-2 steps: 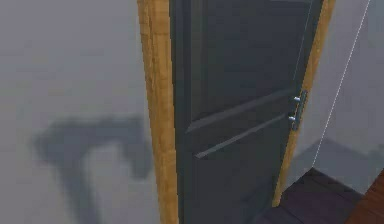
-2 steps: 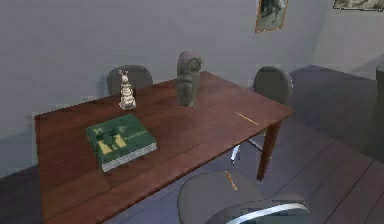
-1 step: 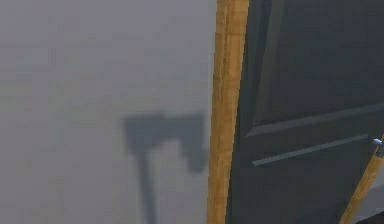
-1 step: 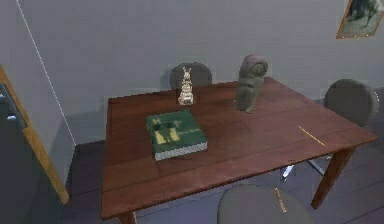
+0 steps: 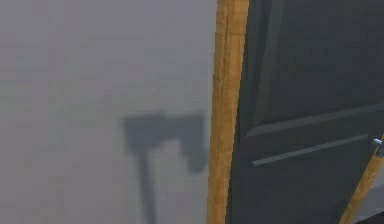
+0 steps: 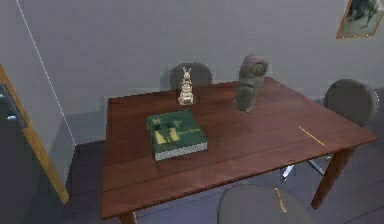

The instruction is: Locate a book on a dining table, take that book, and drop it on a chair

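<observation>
- We see a green book (image 6: 176, 135) lying flat on the brown desk (image 6: 240, 150), near a small statue (image 6: 186, 87).
- Grey chairs (image 6: 352, 100) stand around the desk.
- We cannot tell how the hand is.

Forward view: pale grey wall (image 5: 90, 80); honey-orange wooden door frame (image 5: 228, 100); dark slate-blue door (image 5: 310, 80). Arm side view: reddish-brown table (image 6: 250, 140) with faint wood grain; green book (image 6: 176, 134), cover patterned with small pale marks, side edge paler; cream-and-tan figurine (image 6: 186, 87); mottled grey statue (image 6: 252, 82); plain grey chairs (image 6: 351, 100); thin yellow stick (image 6: 311, 135); blue-grey room walls (image 6: 110, 40).
</observation>
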Tool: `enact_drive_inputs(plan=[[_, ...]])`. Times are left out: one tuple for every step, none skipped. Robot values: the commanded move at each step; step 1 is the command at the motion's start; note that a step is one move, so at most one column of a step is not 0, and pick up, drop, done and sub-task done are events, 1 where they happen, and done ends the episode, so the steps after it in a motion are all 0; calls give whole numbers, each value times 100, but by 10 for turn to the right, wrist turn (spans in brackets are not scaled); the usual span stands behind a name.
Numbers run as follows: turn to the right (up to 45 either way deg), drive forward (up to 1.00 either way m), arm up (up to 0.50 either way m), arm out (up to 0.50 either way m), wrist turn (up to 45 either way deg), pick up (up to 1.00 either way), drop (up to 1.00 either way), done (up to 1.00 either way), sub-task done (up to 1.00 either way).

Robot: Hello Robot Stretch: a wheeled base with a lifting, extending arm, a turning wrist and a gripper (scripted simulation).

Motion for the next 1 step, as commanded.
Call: enact_drive_inputs(plan=[[0,0,34,0,0,0,0,0,0]])
